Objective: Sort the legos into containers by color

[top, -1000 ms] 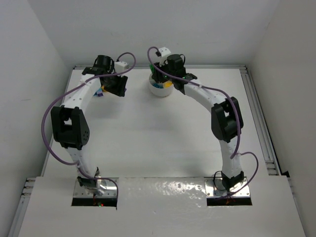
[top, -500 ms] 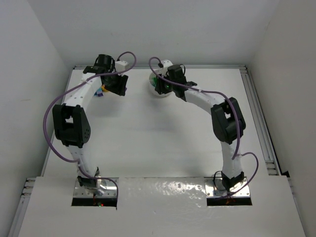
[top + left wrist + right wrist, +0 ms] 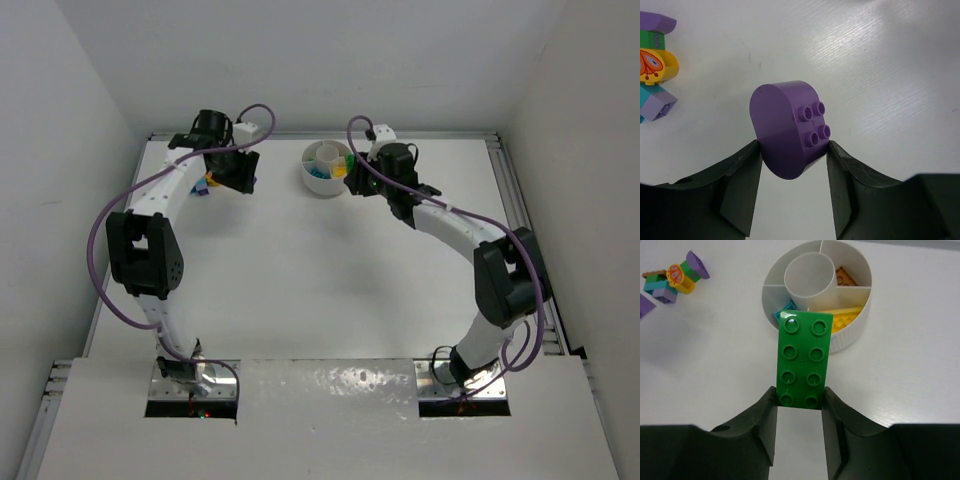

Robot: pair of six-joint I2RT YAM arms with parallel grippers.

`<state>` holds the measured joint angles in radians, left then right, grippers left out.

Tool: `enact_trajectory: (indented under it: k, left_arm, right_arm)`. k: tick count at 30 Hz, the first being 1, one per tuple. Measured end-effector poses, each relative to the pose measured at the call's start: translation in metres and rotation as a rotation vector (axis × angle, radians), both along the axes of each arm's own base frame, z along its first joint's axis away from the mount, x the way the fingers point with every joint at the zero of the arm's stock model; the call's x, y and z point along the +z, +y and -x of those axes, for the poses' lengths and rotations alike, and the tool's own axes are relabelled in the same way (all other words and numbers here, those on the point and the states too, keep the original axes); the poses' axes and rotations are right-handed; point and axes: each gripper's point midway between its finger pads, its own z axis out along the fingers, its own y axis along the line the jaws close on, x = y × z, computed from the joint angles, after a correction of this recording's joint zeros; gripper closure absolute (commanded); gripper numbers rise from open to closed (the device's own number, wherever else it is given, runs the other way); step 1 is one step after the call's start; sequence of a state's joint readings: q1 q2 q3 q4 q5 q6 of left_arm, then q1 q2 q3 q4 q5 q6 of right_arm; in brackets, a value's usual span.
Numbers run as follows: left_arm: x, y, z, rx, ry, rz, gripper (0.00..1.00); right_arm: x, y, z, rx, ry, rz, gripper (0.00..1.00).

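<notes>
The right gripper pinches a light, rigid green eight-stud brick by its slick long sides, just short of the white divided dish, while the left gripper clamps a rounded purple brick near the unsorted bricks.

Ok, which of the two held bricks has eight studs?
The flat green brick in the right gripper; the purple brick in the left gripper is rounded and shows only four studs.

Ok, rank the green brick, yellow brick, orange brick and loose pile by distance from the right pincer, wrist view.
1. green brick: held in the right pincer.
2. yellow brick: near wedge of the dish.
3. orange brick: far wedge.
4. loose pile: far left.
</notes>
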<state>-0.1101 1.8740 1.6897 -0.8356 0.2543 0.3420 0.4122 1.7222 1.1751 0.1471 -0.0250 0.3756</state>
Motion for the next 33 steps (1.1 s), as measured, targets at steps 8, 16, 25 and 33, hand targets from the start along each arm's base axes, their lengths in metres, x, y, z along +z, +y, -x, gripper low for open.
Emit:
enact_trajectory:
  k: [8,16,25,33]
  left_arm:
    - [-0.009,0.000,0.006,0.003,0.026,-0.001,1.00]
    - [-0.014,0.001,0.009,0.006,0.039,-0.001,1.00]
    - [-0.010,0.001,0.010,0.006,0.031,0.001,1.00]
    - [-0.010,0.001,0.009,0.006,0.027,0.001,1.00]
  right_arm:
    - [-0.024,-0.002,0.015,-0.017,0.067,-0.012,1.00]
    - [-0.032,-0.010,0.017,-0.056,0.078,0.002,1.00]
    - [-0.021,-0.017,0.014,-0.087,0.047,0.009,1.00]
    - [-0.019,-0.018,0.014,-0.086,0.043,0.007,1.00]
